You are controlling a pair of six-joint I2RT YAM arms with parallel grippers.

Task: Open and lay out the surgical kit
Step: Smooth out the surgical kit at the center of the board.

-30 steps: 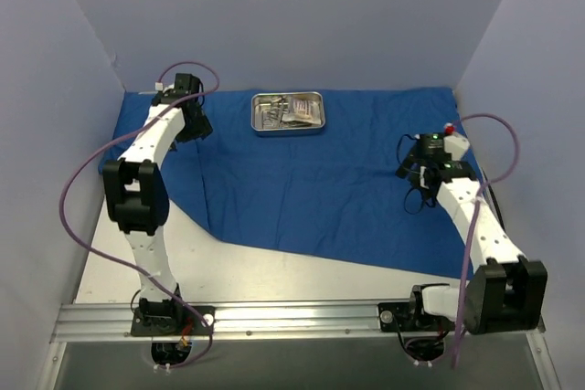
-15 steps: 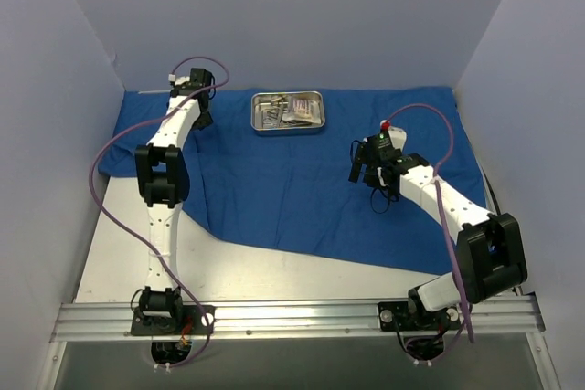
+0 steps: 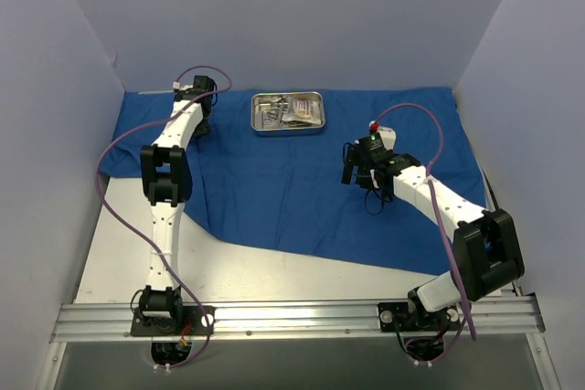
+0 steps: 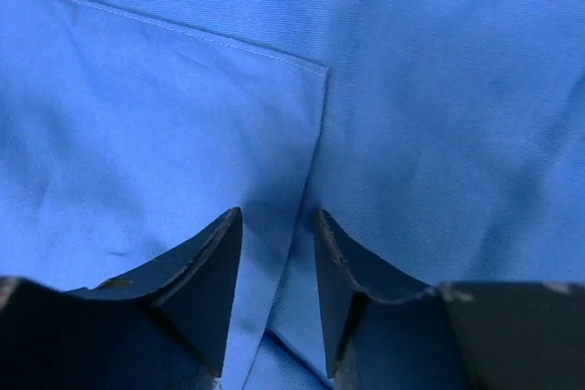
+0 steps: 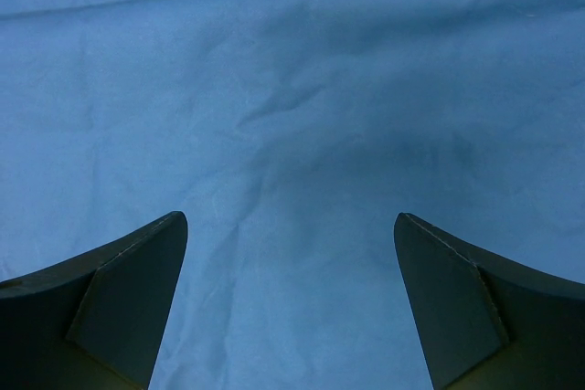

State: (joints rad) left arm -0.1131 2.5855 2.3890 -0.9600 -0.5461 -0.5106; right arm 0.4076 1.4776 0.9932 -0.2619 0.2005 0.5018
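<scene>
Top view.
- Cloth (image 3: 302,189): spread on the tabletop (image 3: 274,276), its near-left edge running at a slant.
- Tray (image 3: 257,114): far centre of the cloth, contents inside, not laid out.
- Left tool (image 3: 201,123): your arm has straightened toward the far-left of the cloth, left of the tray.
- Right tool (image 3: 352,163): it has swung in from the right edge to mid-cloth, near the tray but short of it.

Left wrist.
- Left tool (image 4: 279,216): jaws narrowed from wide, a gap left between them. They stand astride a hem (image 4: 320,134), not yet pinching.
- Reading: you are about to take this flap, likely to pull it flat.

Right wrist.
- Right tool (image 5: 291,221): jaws wide apart, holding nothing, bare cloth (image 5: 292,89) below.
- Reading: unwrapping is nearly done and emptying the tray remains.
</scene>
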